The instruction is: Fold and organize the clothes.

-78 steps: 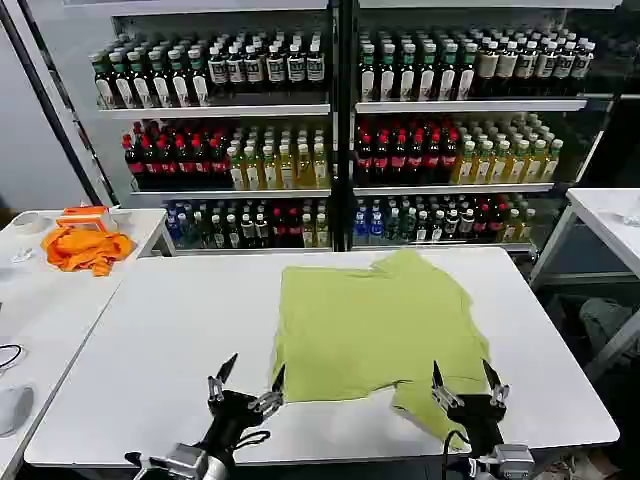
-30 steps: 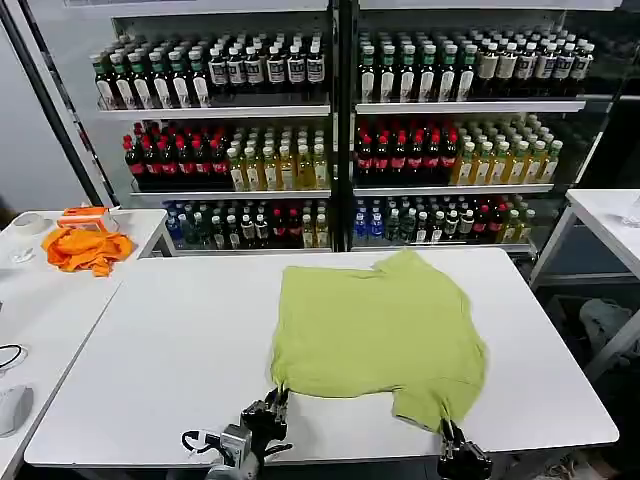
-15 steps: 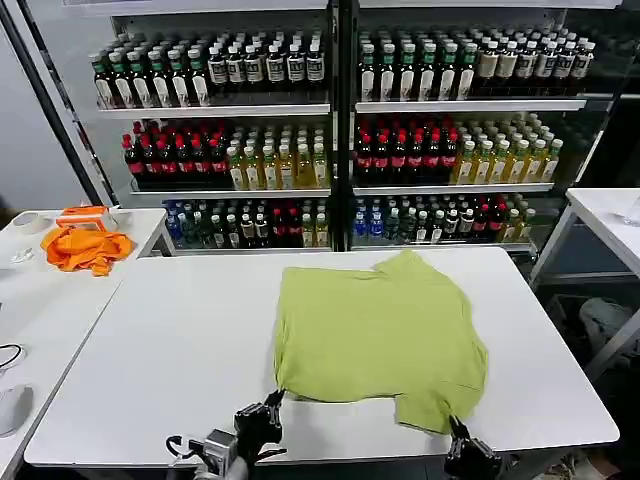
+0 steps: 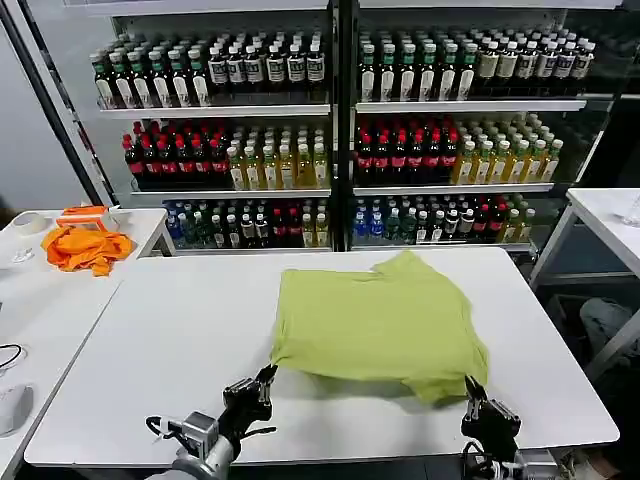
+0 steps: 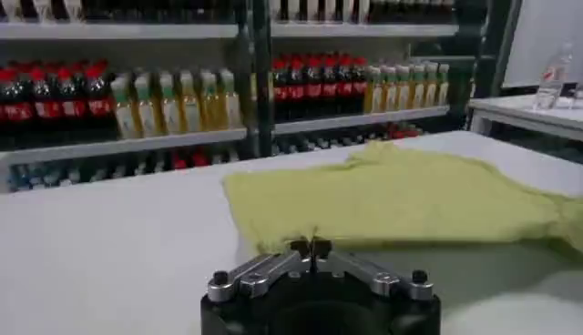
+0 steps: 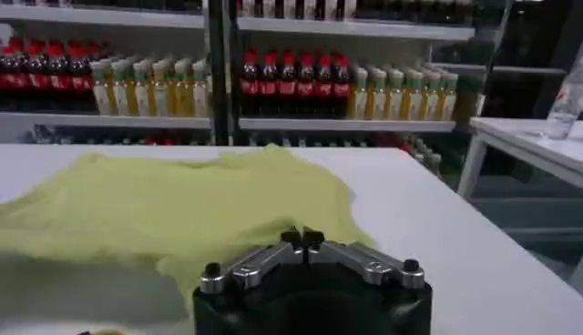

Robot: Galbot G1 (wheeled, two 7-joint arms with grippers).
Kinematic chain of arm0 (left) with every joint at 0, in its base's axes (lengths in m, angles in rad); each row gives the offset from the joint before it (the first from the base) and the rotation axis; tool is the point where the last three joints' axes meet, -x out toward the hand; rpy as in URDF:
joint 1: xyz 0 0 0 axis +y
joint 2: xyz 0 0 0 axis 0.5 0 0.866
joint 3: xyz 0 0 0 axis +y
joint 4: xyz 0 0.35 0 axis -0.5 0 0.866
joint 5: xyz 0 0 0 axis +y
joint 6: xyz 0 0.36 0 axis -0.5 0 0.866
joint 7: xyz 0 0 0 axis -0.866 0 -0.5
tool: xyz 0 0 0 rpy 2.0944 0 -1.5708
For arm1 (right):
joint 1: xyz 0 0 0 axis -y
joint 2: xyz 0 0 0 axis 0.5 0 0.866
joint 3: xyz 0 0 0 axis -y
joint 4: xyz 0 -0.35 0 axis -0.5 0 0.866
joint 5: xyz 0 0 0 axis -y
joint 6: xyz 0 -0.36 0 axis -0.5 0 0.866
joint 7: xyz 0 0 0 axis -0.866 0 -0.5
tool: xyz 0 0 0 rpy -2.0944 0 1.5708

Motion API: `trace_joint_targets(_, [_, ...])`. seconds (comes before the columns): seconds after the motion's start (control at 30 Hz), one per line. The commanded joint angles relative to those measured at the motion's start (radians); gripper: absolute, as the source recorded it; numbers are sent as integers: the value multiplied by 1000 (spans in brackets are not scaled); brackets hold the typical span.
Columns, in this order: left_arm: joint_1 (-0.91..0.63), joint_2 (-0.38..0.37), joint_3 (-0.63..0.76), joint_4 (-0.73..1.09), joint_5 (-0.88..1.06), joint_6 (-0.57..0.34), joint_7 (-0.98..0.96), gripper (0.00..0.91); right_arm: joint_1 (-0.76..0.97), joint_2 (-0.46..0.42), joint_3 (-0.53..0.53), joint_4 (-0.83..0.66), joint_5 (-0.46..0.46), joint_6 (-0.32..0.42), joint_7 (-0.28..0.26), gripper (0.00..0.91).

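At the lower middle of the head view, the T-shirt (image 4: 378, 325) lay on the white table (image 4: 160, 350), its near hem lifted clear of the surface. The left claw (image 4: 266, 377) was clamped on the near-left corner, the right claw (image 4: 469, 385) clamped on the near-right corner, both fingertip pairs meeting on thin cloth in the wrist views. The likeliest trouble, as I judged it, was a corner slipping out, since each pinch held little fabric; uneven travel of the two arms could then skew the fold. The hanging hem might also drag and bunch the layer beneath.
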Motion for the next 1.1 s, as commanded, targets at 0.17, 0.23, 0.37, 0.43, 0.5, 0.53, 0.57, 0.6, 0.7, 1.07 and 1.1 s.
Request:
trace_joint_targets(0.17, [-256,7,75,198,-16,-5,13,20,251,-72,-25,-173,36,-14,4,0])
trace_joint_targets(0.23, [-279,0,90,223,-11,-5,13,20,269,-74,-36,-192,27,-14,3,0])
trace_joint_targets(0.37, [-311,-17,114,259,-1,-7,13,20,301,-78,-55,-229,-3,-6,1,0])
trace_joint_targets(0.43, [-325,-28,125,276,4,-8,11,20,318,-81,-61,-261,-5,-2,0,0])
trace_joint_targets(0.5, [-339,-38,133,299,15,-9,10,20,338,-81,-72,-293,-19,8,-3,0])
trace_joint_targets(0.53, [-346,-42,136,313,22,-10,9,20,344,-81,-79,-309,-28,14,-6,0])
trace_joint_targets(0.57, [-352,-47,140,324,27,-11,8,20,351,-81,-85,-320,-34,17,-7,0])
trace_joint_targets(0.6, [-355,-51,141,333,31,-12,7,20,363,-80,-95,-342,-46,26,-11,0])
trace_joint_targets(0.7, [-363,-59,144,352,39,-15,2,20,388,-78,-121,-376,-71,35,-16,0])
trace_joint_targets(1.07, [-380,-93,154,405,117,-46,-41,20,423,-59,-177,-450,-148,75,-37,0])
trace_joint_targets(1.1, [-382,-97,155,408,118,-49,-42,20,424,-58,-180,-452,-149,75,-38,0])
